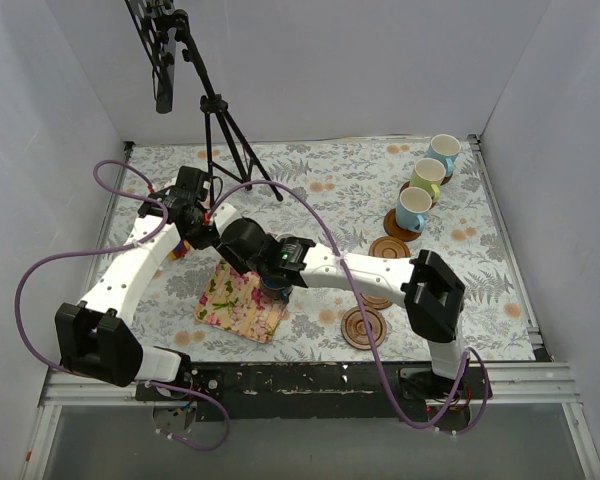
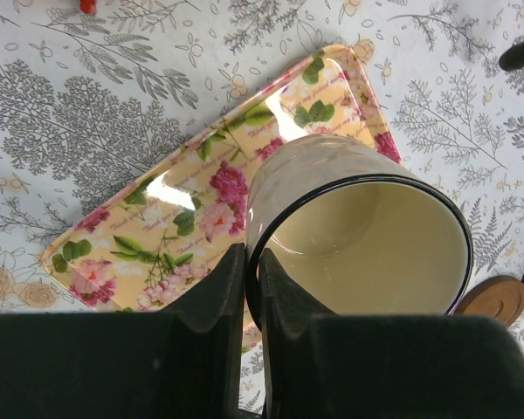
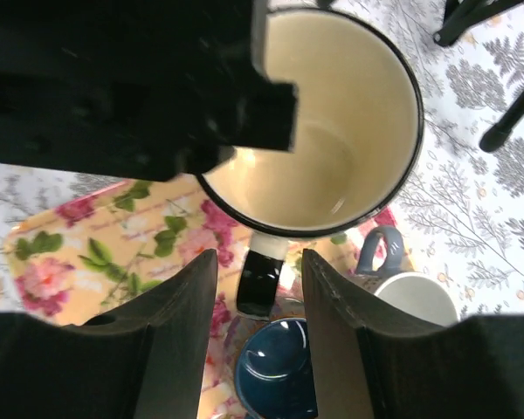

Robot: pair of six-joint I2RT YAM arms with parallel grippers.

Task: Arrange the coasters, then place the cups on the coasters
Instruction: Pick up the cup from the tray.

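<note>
Left gripper (image 2: pixel 251 262) pinching glossy black-rimmed cream mug (image 2: pixel 367 236) wall | right gripper (image 3: pixel 258 257) spread astride its black handle (image 3: pixel 260 288) | navy cup (image 3: pixel 275 375) at mug's 6 o'clock | shiny rectangular floral tray (image 2: pixel 157 218) beneath

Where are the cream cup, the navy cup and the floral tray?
cream cup (image 3: pixel 332 166), right wrist view, inner wall
navy cup (image 3: pixel 275 384), right wrist view, glossy blue surface
floral tray (image 2: pixel 157 236), left wrist view, printed top face

Left jaws clamped, right jaws apart.
</note>
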